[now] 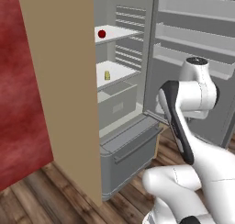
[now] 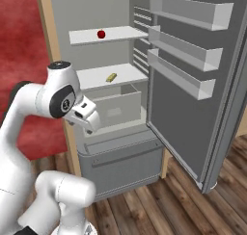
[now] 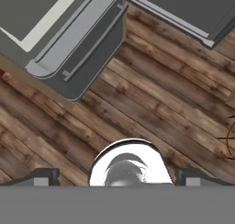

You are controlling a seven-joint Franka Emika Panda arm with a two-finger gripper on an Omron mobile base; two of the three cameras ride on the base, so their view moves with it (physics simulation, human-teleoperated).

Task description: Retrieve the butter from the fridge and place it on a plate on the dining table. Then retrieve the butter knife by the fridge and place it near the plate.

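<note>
The fridge [image 1: 131,152] stands open, its door [image 2: 193,113] swung out to the right. The butter [image 1: 107,75], a small yellow stick, lies on the middle white shelf [image 2: 111,77]. My arm is folded in front of the fridge, with the hand [image 2: 87,116] below shelf height and well short of the butter. The gripper [image 3: 118,177] points down at the wooden floor, open wide, with nothing between its fingertips [image 3: 43,177]. The plate, the dining table and the butter knife are out of view.
A small red ball [image 1: 102,34] sits on the upper shelf [image 2: 101,34]. A clear bin [image 2: 116,104] sits under the butter's shelf, above the grey bottom drawer [image 3: 78,48]. A tan panel [image 1: 64,81] flanks the fridge on the left, beside a red wall [image 1: 18,103].
</note>
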